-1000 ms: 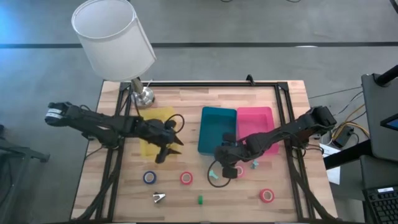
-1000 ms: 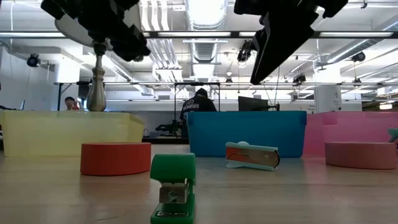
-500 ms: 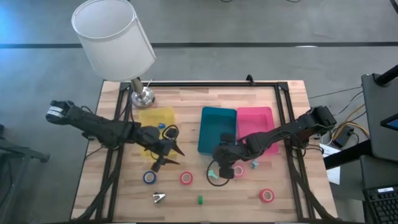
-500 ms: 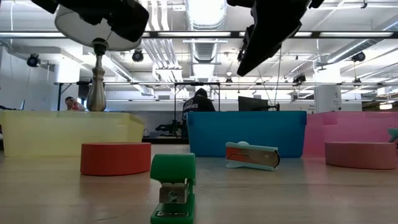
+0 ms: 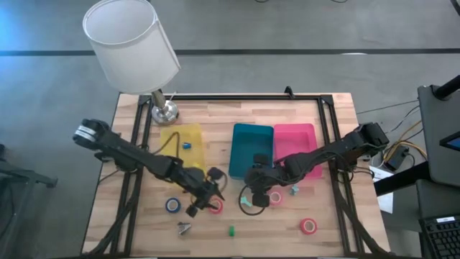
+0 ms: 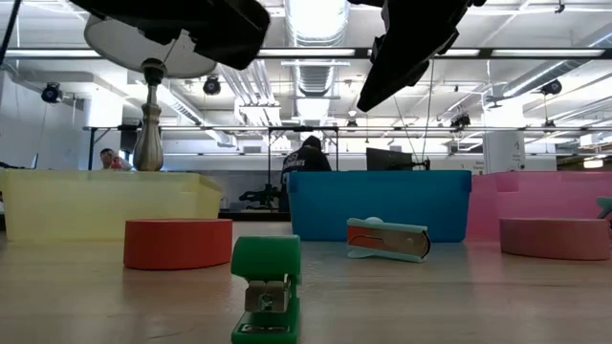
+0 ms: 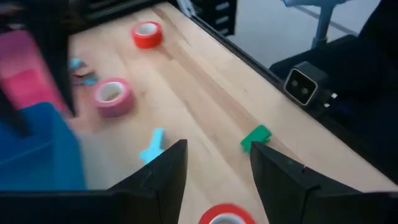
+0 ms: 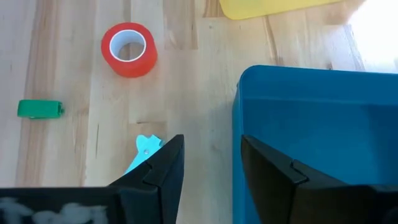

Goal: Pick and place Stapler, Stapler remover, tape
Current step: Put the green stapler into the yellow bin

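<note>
My left gripper hovers open well above a red tape roll, which lies flat on the table below the fingers without touching them. A blue tape roll lies to its left. Farther right are a pink roll and a second red roll. A green stapler and a silver stapler remover lie near the front edge. My right gripper is open above a cyan remover, beside the teal tray.
Yellow tray holds a small blue thing. A pink tray stands beside the teal one. A lamp with a white shade occupies the far left corner. Another small cyan piece lies by the pink tray.
My left gripper has moved from over the yellow tray toward the near edge and to the right, ending above the red tape roll. A small blue thing now shows in the yellow tray where that gripper had been.
</note>
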Robot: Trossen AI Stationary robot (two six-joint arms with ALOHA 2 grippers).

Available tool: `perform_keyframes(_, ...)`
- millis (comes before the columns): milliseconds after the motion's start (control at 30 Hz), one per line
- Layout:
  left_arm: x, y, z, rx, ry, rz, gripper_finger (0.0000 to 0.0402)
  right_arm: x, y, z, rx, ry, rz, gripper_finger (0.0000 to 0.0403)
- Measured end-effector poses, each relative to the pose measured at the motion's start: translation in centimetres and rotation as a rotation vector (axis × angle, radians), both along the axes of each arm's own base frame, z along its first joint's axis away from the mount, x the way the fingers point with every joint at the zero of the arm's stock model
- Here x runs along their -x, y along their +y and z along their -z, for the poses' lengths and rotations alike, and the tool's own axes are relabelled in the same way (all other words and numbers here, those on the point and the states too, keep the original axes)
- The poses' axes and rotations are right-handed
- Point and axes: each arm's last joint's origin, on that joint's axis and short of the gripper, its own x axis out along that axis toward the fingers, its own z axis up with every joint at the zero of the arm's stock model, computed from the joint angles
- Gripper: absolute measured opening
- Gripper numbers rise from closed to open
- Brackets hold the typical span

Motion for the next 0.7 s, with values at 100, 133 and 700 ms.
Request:
perform_keyframes(100,-1.4,-1.3,0.5,-0.001,0.034,0.042,0.0181,0.0,0.0,0.0,0.002,0.0,-0.002,0.0145)
perform_keyframes(133,-1.9,-1.7,0.8,-0.006,0.051,0.061,0.0181,0.0,0.0,0.0,0.002,0.0,-0.002,0.0144)
perform_keyframes(700,-7.1,-6.5,8.1,-0.142,0.146,0.27,0.0183,0.1,-0.1,0.3,0.011,0.01,-0.007,0.0144)
